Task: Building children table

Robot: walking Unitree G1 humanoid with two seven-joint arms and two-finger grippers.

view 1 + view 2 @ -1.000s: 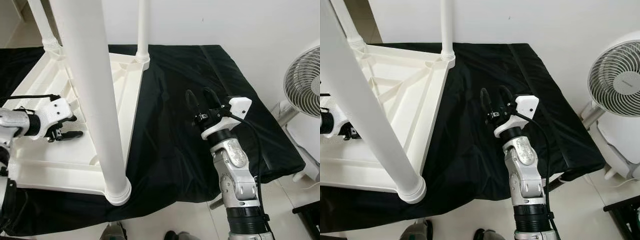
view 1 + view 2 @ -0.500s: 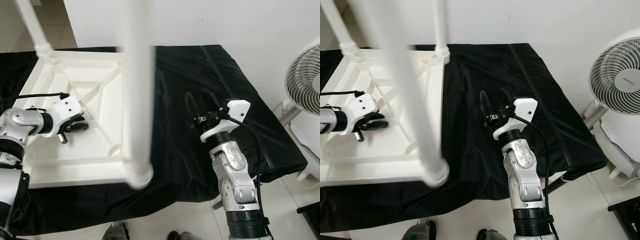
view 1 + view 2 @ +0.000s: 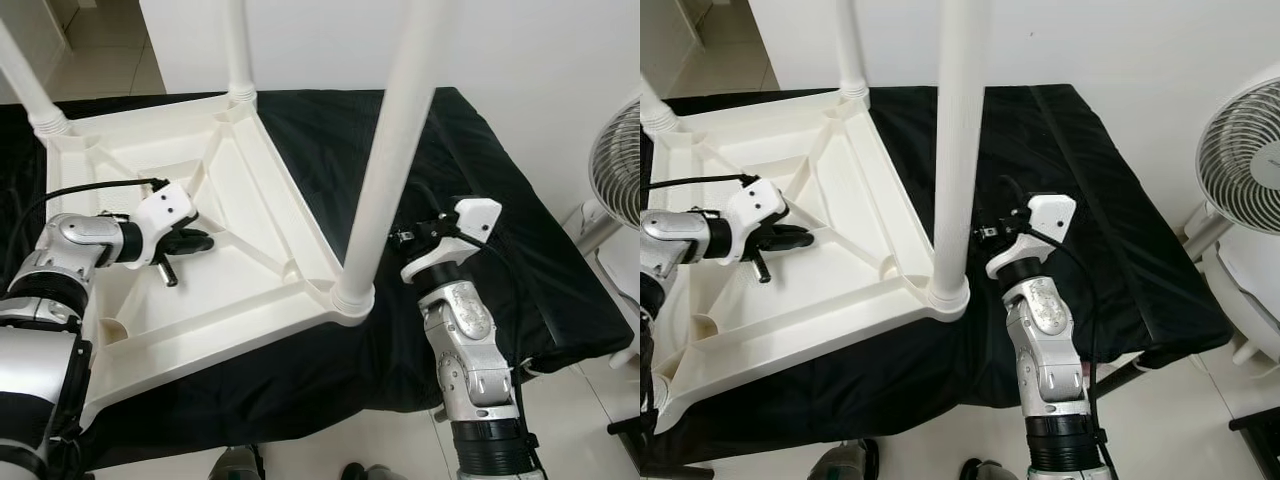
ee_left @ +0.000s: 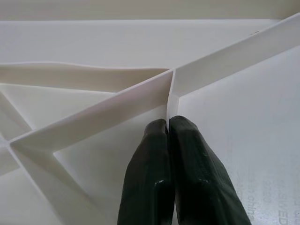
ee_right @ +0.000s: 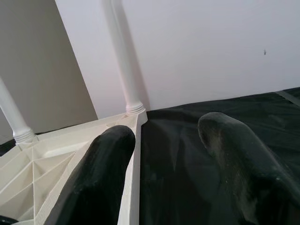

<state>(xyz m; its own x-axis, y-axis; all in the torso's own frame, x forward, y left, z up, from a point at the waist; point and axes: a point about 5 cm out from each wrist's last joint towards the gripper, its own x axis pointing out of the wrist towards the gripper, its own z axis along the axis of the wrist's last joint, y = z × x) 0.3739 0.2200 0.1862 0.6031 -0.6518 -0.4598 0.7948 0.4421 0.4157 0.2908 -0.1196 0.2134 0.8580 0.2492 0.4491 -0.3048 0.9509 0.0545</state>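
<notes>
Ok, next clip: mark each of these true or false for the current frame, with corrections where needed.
1. The white table lies upside down on the black cloth. True.
2. The left pincer is open above the cloth. False: it is shut on a rib inside the table's underside.
3. The right pincer is open and holds nothing. True.
4. A fan stands on the robot's left. False: it is on the right.
</notes>
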